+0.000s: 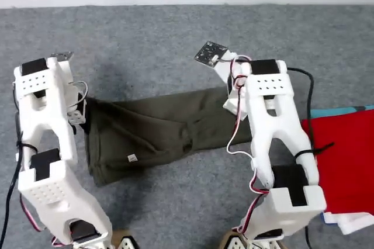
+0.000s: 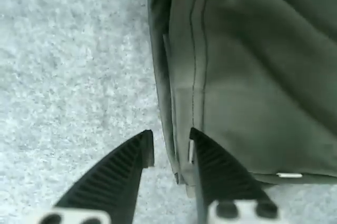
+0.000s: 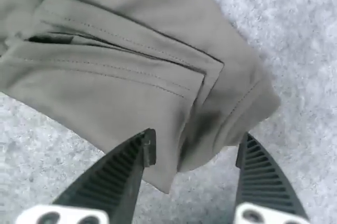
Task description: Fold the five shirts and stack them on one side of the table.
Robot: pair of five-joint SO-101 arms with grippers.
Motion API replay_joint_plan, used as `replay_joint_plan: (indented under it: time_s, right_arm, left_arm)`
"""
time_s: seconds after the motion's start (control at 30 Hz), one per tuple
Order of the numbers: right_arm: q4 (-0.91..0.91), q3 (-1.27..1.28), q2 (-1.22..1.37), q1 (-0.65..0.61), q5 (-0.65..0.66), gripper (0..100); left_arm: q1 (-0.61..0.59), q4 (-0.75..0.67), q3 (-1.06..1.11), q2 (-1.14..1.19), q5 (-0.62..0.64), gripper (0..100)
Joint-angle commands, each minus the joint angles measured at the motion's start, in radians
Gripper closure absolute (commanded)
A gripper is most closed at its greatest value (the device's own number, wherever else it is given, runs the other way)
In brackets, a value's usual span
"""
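Currently the olive shirt (image 1: 158,129) lies partly folded mid-table, a long band running from the left arm across to the right arm, with a small white label (image 1: 132,157) on its near side. The table (image 1: 175,44) has a grey, carpet-like surface.

Left gripper (image 2: 171,148): low at the shirt's left end. Fingers are slightly parted and straddle the folded edge. Grey surface shows between one finger (image 2: 131,163) and the cloth, so nothing is pinched.

Right gripper (image 3: 197,150): above the shirt's right end. Fingers are partly open, one on either side of the hemmed corner, which overlaps one finger (image 3: 131,166) in the wrist view. Contact with the cloth cannot be told.

At the right edge of the table, well apart from the olive shirt, a red shirt (image 1: 345,155) lies flat. A teal cloth (image 1: 336,111) shows at its far edge and a white cloth (image 1: 350,221) at its near edge. Whether these lie under the red one cannot be told.
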Motion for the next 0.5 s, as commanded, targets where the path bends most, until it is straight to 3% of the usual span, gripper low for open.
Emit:
replay_joint_plan:
  time_s: [0.0, 0.17, 0.47]
  right_arm:
    - [-0.022, 0.037, -0.053, -0.021, -0.003, 74.5]
    - [-0.082, 0.123, -0.053, -0.022, -0.003, 74.5]
    - [-0.081, 0.149, -0.053, -0.019, -0.003, 74.5]
  left_arm:
    - [0.044, 0.023, -0.012, -0.063, -0.011, 87]
    - [0.066, 0.051, -0.108, -0.064, -0.006, 82]
    - [0.057, 0.049, -0.130, 0.063, -0.006, 82]
